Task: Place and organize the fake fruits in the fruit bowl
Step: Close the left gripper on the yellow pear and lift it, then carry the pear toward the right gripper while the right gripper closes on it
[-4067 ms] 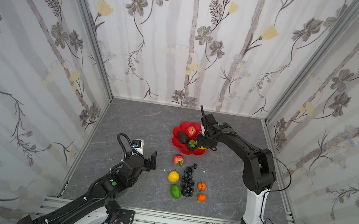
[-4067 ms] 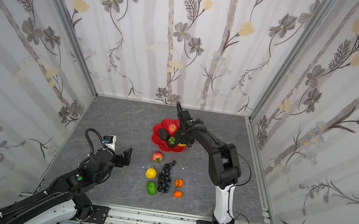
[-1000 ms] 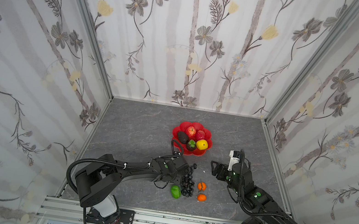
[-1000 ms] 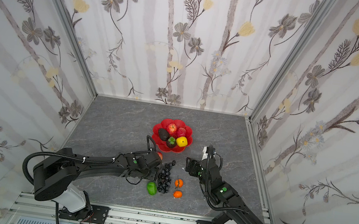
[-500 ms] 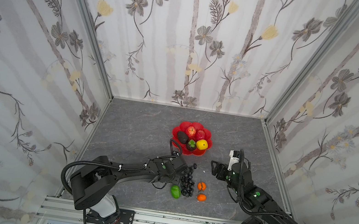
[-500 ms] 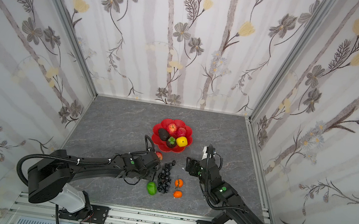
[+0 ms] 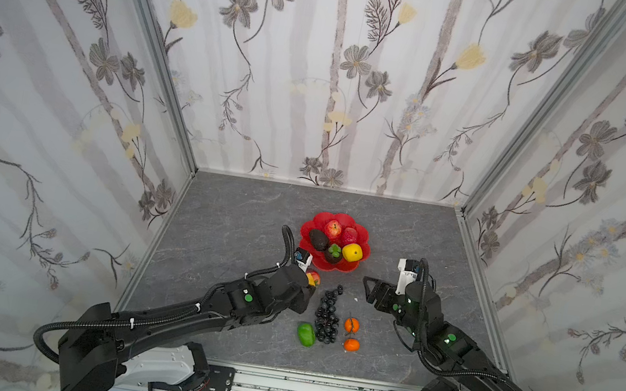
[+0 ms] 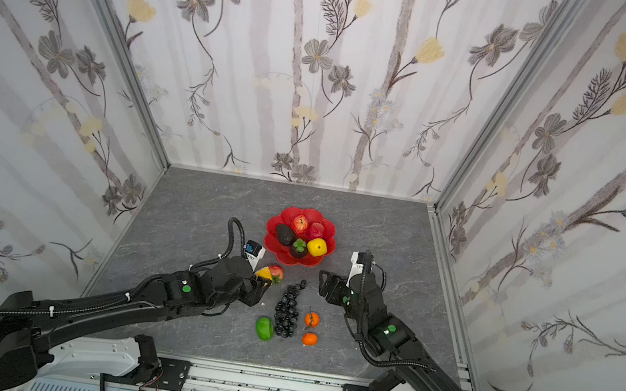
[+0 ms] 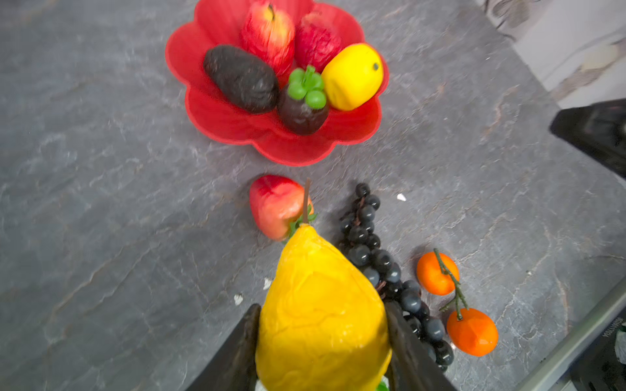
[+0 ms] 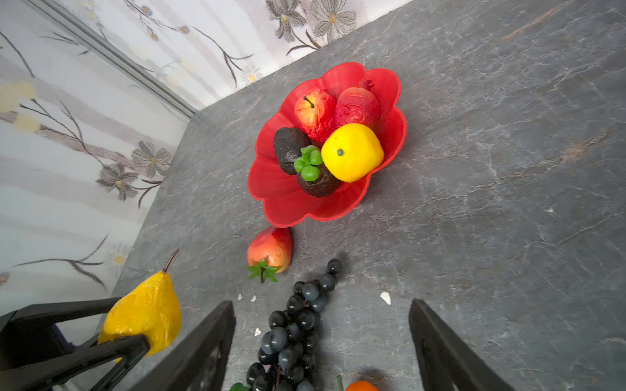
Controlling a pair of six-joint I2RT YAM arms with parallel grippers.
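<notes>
A grey, stone-veined table (image 7: 241, 215) sits inside walls papered with flowers. Just beyond its middle is a glossy red bowl (image 7: 338, 267), shallow, with a scalloped petal rim.

Five plastic fruits are packed together in the bowl:
- On the far side are a red apple (image 7: 333, 229) and a bumpy red fruit (image 7: 349, 235).
- On the left is a dark, wrinkled avocado (image 7: 318, 239).
- At the near edge is a dark round mangosteen (image 7: 333, 253) with a green leaf cap.
- On the right is a smooth yellow lemon (image 7: 352, 252).

The left gripper (image 9: 321, 309) is clamped on a yellow pear (image 9: 318, 287), one black finger on each side of its wide end. The pear's skin is creased. Its narrow end and thin brown stem point toward the bowl.

Just past the stem, near the bowl's near rim, a red strawberry (image 9: 274, 206) with a green leaf cap lies on the table. To its right is a long bunch of shiny black grapes (image 7: 328, 316). Right of the grapes are two small oranges (image 7: 351, 325) (image 7: 351, 344) joined by a green twig. A glossy green fruit (image 7: 306, 333) lies at the bunch's near left.

The right gripper (image 7: 369, 291) is right of the grapes. Its jaws are wide apart and hold nothing.
</notes>
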